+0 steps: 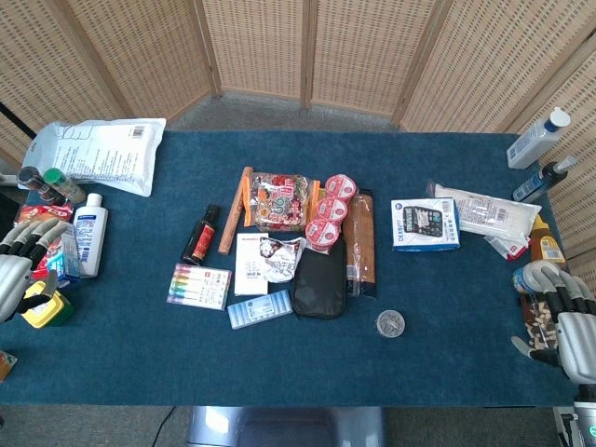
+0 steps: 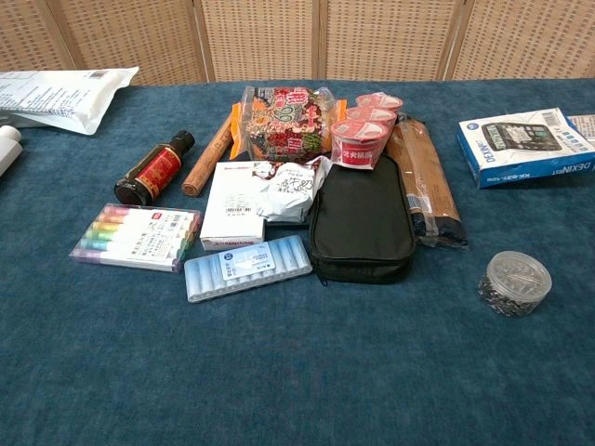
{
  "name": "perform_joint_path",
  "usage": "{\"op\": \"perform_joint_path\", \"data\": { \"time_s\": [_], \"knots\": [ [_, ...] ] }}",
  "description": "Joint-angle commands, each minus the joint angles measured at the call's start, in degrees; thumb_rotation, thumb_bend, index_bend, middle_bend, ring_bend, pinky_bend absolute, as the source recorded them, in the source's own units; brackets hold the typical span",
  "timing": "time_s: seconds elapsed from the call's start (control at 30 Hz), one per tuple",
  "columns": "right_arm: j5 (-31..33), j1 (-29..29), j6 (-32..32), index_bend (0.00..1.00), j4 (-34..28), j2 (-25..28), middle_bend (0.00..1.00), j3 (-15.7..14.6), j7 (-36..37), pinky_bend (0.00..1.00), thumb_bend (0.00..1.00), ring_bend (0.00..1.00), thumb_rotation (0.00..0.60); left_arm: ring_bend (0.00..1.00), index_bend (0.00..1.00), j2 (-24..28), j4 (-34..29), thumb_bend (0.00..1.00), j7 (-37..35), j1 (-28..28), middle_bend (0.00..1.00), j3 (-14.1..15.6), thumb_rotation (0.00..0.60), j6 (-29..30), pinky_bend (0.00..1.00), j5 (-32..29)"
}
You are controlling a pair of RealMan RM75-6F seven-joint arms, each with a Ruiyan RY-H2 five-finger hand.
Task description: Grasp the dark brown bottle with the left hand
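The dark brown bottle (image 1: 201, 234) lies on its side on the blue surface (image 1: 140, 354), left of the cluster of goods in the middle, its cap pointing away from the robot. A red label runs along its body. In the chest view it rests just beside a brown stick (image 2: 206, 156) and behind the pack of coloured highlighters (image 2: 138, 237).

The left robot hand (image 1: 20, 265) sits at the far left edge, well apart from the bottle, fingers loosely apart and grasping nothing, close to a white bottle (image 1: 91, 234). The right robot hand (image 1: 559, 312) is at the far right edge; its fingers look released and empty, though it is partly cut off there.
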Motion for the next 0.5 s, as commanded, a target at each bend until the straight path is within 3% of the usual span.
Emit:
{"op": "perform_joint_path", "data": {
  "time_s": [0.03, 0.27, 0.5],
  "knots": [
    [0.15, 0.21, -0.33, 0.0, -0.09, -0.14, 0.06, 0.05, -0.06, 0.0, 0.01, 0.0, 0.6, 0.0, 0.0, -0.23, 0.32, 0.66, 0.02, -0.2, 0.0, 0.16, 0.6, -0.26, 0.0, 0.14],
    [-0.52, 0.0, 0.06, 0.0, 0.43, -0.39, 0.06, -0.39, 0.68, 0.0, 0.0, 0.0, 0.6, 0.0, 0.0, -0.62, 1.32, 0.66, 0.11, -0.42, 0.0, 0.27, 0.6, -0.06, 0.0, 0.47],
    [-0.22, -0.95, 1.49, 0.0, 0.3, 0.05, 0.06, -0.4, 0.97, 0.0, 0.0, 0.0, 0.6, 0.0, 0.0, -2.37, 5.12, 0.66, 4.74, -3.17, 0.0, -0.56, 0.6, -2.42, 0.0, 0.72]
  ]
}}
